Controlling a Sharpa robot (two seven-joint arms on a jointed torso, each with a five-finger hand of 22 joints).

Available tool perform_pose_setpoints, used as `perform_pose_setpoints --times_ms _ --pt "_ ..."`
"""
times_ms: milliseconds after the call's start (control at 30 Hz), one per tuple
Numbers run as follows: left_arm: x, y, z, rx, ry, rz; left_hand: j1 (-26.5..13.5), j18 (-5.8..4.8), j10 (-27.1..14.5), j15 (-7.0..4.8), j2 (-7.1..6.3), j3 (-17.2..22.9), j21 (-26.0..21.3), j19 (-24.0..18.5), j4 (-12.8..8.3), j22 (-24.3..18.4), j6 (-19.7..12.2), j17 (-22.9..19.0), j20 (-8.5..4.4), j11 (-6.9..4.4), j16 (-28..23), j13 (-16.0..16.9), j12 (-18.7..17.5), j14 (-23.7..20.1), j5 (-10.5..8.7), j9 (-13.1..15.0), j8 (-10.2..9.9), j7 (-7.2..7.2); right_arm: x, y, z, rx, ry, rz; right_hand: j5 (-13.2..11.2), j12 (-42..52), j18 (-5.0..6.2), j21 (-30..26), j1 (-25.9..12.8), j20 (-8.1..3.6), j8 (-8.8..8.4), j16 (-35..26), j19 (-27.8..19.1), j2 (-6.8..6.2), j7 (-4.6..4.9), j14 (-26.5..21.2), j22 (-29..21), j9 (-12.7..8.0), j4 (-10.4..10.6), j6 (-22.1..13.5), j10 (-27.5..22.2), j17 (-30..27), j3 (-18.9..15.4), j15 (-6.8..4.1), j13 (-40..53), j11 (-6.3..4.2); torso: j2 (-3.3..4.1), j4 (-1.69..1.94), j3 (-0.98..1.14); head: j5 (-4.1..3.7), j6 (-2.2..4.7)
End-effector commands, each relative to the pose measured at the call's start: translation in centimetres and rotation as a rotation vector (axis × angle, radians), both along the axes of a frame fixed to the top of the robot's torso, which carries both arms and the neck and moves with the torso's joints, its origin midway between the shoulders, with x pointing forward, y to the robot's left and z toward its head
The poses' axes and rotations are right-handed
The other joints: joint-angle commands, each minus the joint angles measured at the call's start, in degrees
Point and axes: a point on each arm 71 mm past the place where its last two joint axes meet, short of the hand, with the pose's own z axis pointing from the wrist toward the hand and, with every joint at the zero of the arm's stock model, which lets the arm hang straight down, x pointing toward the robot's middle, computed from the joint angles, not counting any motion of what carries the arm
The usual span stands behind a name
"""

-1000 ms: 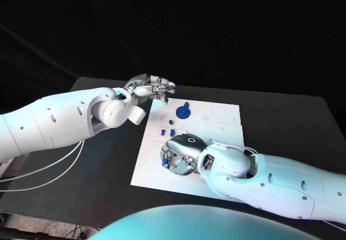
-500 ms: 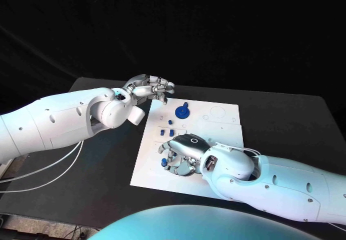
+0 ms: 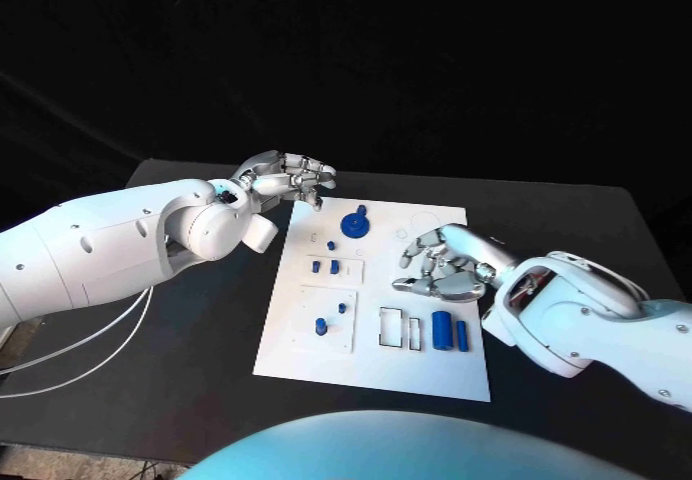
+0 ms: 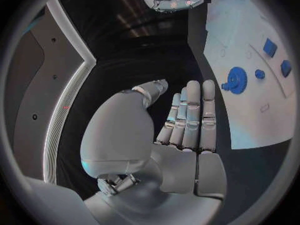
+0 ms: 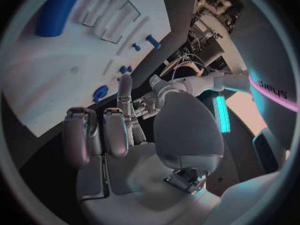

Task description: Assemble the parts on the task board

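Left hand (image 3: 289, 178): held off the far left corner of the white board (image 3: 433, 370), over the black table (image 3: 577, 230). From the head camera its fingers look loosely bent; from its own wrist (image 4: 181, 130) they lie straight and close together, the thumb standing apart. Nothing is in it.

Right hand (image 3: 444, 264): held over the right half of the board, palm turned toward the middle. Fingers (image 3: 418, 250) partly curled and apart, with nothing between them. Its own wrist camera (image 5: 119, 135) shows the same: fingers bent, thumb off to the side, no part held.

Board: flat in the middle of the table, its long side running away from the robot.

Round toothed part (image 3: 356, 223): on the far end of the board, between the two hands, just beyond the right fingertips and near the left ones. Neither hand touches it.

Small blue pieces (image 3: 329, 266): a cluster on the board's left half, across from the right fingertips, apart from them.

Lower left pieces (image 3: 330, 316): two small ones in a square field, on the robot's side of the right fingers.

Two blue bars (image 3: 449, 331): side by side at the near right of the board, just under the right wrist, beside an outlined slot (image 3: 397, 328).
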Motion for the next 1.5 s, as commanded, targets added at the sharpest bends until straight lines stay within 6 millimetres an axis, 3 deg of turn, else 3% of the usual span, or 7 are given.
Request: perform_pose_setpoints --times_ms 33,167,367,500,633,833,1500 --pt "0.0 -0.2 0.1 0.004 -0.009 -0.008 -0.4 0.63 -0.5 0.11 0.02 -0.3 -0.2 -0.3 0.2 -0.1 -0.5 -0.1 0.25 0.02 -0.2 -0.1 0.2 -0.4 0.14 0.1 0.3 1.08 -0.5 -2.2 -1.1 0.010 0.236 -0.092 2.3 14.6 -1.06 1.7 0.9 -0.42 2.33 1.4 4.1 0.80 -0.27 2.8 13.7 3.3 1.8 -0.9 0.6 2.7 -3.8 -0.36 13.2 -0.35 -0.14 -0.19 -0.14 -1.39 0.01" --pt "0.0 0.0 0.0 0.002 -0.009 -0.004 -0.4 0.63 -0.5 0.11 0.01 -0.3 -0.2 -0.3 0.2 -0.1 -0.5 -0.1 0.25 0.02 -0.2 -0.1 0.3 -0.4 0.14 0.1 0.3 1.07 -1.3 -4.5 -1.4 -0.028 0.253 -0.146 2.3 28.7 -1.30 2.8 1.8 -0.45 3.69 3.8 4.5 2.01 -0.40 3.7 14.0 5.8 1.9 -1.5 4.9 8.2 -7.4 -0.36 25.6 -0.58 -0.43 -0.63 0.06 -2.25 0.01" --pt "0.0 0.1 -0.2 0.007 -0.006 0.003 -0.3 0.66 -0.5 0.07 0.14 -0.3 -0.2 -0.3 0.2 -0.1 -0.3 -0.1 0.24 -0.04 -0.2 -0.1 0.4 -0.3 0.21 0.1 0.7 0.97 -2.4 -6.6 -2.1 -0.156 0.196 -0.188 3.6 32.6 -1.54 3.9 2.5 -0.60 4.69 4.7 4.9 1.95 -0.85 4.1 14.3 7.1 2.0 -0.3 6.1 10.8 -10.3 -0.57 29.1 -0.91 -0.84 -1.25 0.08 -3.08 0.01" --pt "0.0 0.1 -0.3 0.008 -0.005 0.002 -0.3 0.66 -0.5 0.07 0.14 -0.3 -0.2 -0.3 0.2 -0.1 -0.3 -0.1 0.24 -0.04 -0.2 -0.1 0.4 -0.3 0.21 0.1 0.7 0.97 -2.9 -7.1 -2.9 -0.220 0.170 -0.203 4.0 33.7 -1.66 4.5 2.4 -0.64 4.67 5.0 5.1 2.01 -0.91 4.2 14.5 7.2 2.1 -0.2 6.8 11.6 -10.8 -0.61 30.1 -0.97 -1.00 -1.26 -0.01 -3.21 0.01" --pt "-0.1 0.1 -0.3 0.008 -0.004 0.003 -0.3 0.66 -0.5 0.07 0.09 -0.3 -0.3 -0.3 0.2 -0.2 -0.3 -0.1 0.24 -0.04 -0.2 -0.1 0.4 -0.3 0.21 0.1 0.7 0.98 -3.3 -6.9 -3.5 -0.248 0.159 -0.206 4.1 34.1 -1.72 4.7 2.4 -0.66 4.67 5.1 5.2 1.97 -0.93 4.3 14.5 7.2 2.1 -0.2 7.0 11.9 -11.1 -0.62 30.5 -0.99 -0.96 -1.22 0.07 -3.17 0.01" --pt "-0.1 0.1 -0.4 0.006 -0.001 -0.001 -0.4 0.66 -0.6 0.07 0.05 -0.4 -0.3 -0.3 0.2 -0.2 -0.4 -0.1 0.25 -0.03 -0.2 -0.1 0.5 -0.3 0.20 0.1 0.7 1.00 -3.5 -6.3 -4.1 -0.261 0.144 -0.197 4.3 34.4 -1.81 5.1 2.8 -0.70 4.67 5.4 5.4 2.21 -1.02 4.4 14.7 7.2 2.0 0.1 7.2 12.6 -11.3 -0.67 30.7 -1.06 -0.90 -1.11 -0.05 -3.83 0.01" --pt "-0.3 0.1 -0.4 -0.001 0.001 -0.018 -1.1 0.63 -0.8 0.17 -0.14 -0.8 -0.4 -0.3 0.7 -0.4 -0.8 0.0 0.31 0.04 -0.2 -0.1 0.6 -0.4 0.39 0.0 1.0 1.09 -3.6 -4.2 -6.1 -0.297 0.164 -0.147 4.9 36.5 -2.13 6.5 5.4 -0.78 4.36 6.3 6.0 2.90 -1.11 4.9 15.1 7.1 1.9 0.8 8.3 15.1 -11.2 -0.72 32.7 -1.16 -0.82 -1.17 -0.03 -3.40 0.01"
